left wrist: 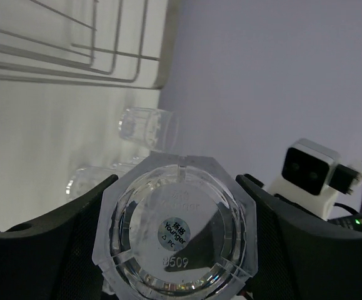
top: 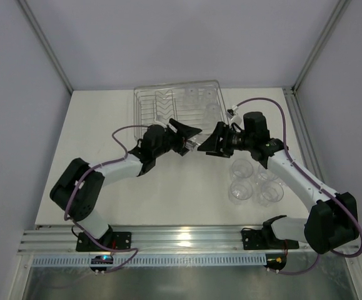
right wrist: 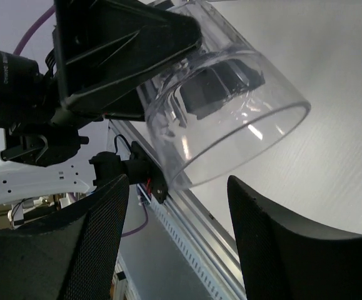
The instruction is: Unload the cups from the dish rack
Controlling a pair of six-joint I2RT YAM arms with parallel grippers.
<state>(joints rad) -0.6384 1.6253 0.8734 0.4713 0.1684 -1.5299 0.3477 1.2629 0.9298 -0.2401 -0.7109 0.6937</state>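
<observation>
Cup (left wrist: 175,231) of clear plastic, gripped at its base between the fingers of the left gripper (left wrist: 175,181), its open rim just in front of the right gripper (right wrist: 175,181), whose jaws stand apart holding nothing, the dish rack (top: 177,103) just beyond both.

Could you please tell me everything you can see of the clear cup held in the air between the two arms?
The clear, colourless plastic cup has an eight-sided base, a round rim and a small round sticker on the base. Empty, it lies sideways in mid-air, clamped near its base by the left gripper, rim towards the open right gripper, which does not visibly touch it.
</observation>
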